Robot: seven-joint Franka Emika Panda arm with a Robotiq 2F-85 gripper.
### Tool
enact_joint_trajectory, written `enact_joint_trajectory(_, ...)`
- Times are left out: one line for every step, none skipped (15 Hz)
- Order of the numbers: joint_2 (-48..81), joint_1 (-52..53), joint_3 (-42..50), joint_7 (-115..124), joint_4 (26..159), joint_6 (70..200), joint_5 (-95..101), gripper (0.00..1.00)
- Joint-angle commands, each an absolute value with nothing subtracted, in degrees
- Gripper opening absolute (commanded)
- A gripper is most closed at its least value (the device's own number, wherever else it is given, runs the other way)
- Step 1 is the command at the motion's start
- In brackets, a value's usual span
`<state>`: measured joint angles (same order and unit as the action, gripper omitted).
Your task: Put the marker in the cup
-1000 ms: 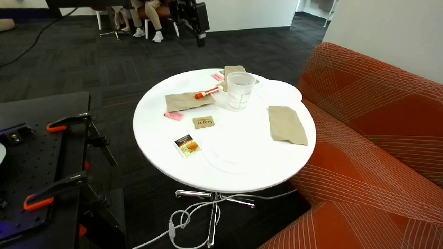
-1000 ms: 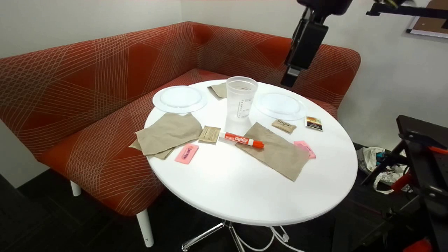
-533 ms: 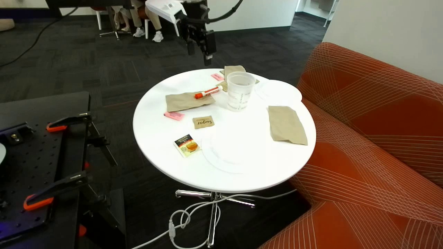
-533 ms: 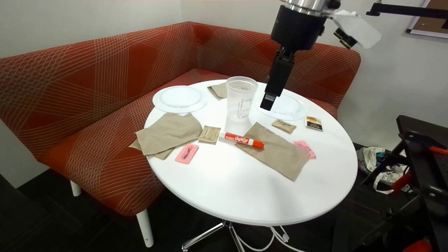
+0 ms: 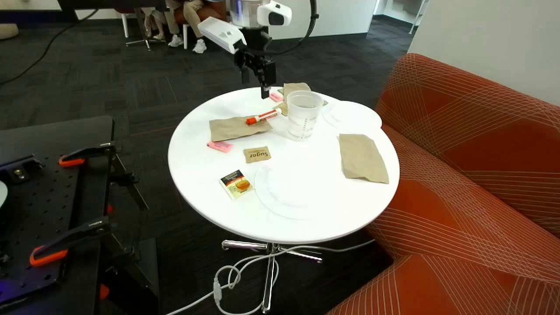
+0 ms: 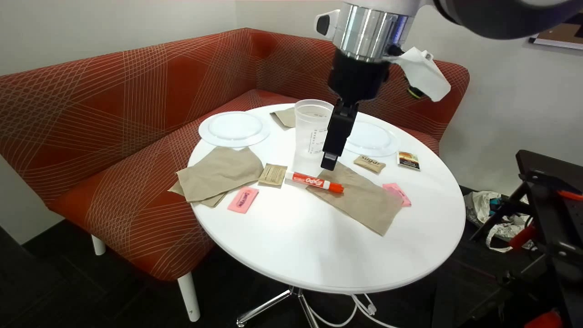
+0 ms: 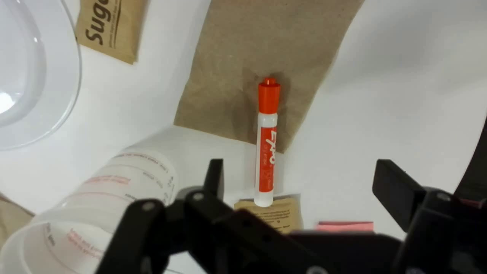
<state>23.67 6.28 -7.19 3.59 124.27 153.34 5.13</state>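
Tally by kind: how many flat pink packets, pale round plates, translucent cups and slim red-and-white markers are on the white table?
Flat pink packets: 2
Pale round plates: 2
Translucent cup: 1
Slim red-and-white marker: 1
Total: 6

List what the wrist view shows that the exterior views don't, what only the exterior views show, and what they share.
Only the wrist view: red print on the cup, and the marker framed by the open end effector.

Only the exterior views, both of them: the red sofa, the yellow-and-black packet and a second plate.

Shared: the cup, the marker lying partly on a brown napkin, the Sugar packet, the plate near it, and the end effector.
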Motion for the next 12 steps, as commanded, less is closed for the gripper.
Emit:
enact_joint_trajectory(27.09,8.52,-5.40,4.98,121.25,153.98,5.25,1.00)
enact_joint_trajectory(27.84,8.90,-5.01,5.31,120.75,154.09,5.38,1.00)
enact_joint_trajectory(28.45,9.35,-4.56,5.64,120.28,154.17,5.48,1.00)
enact_joint_trajectory(29.13,9.68,-4.17,5.84,119.79,154.20,5.51,1.00)
enact_joint_trajectory(29.77,9.89,-3.89,5.87,119.31,154.35,5.48,1.00)
enact_joint_trajectory(30.53,9.93,-3.85,5.69,118.63,154.22,5.20,1.00)
enact_joint_trajectory(31.16,9.98,-3.72,5.49,118.12,154.21,5.08,1.00)
enact_joint_trajectory(31.94,9.89,-3.74,5.33,117.36,153.98,4.83,1.00)
enact_joint_trajectory(32.64,9.83,-3.74,5.19,116.63,153.69,4.73,1.00)
enact_joint_trajectory(33.30,9.85,-3.64,5.24,115.96,153.50,4.68,1.00)
enact_joint_trajectory(34.01,9.73,-3.71,5.08,115.22,153.36,4.53,1.00)
enact_joint_trajectory(34.67,9.60,-3.76,4.92,114.48,153.05,4.38,1.00)
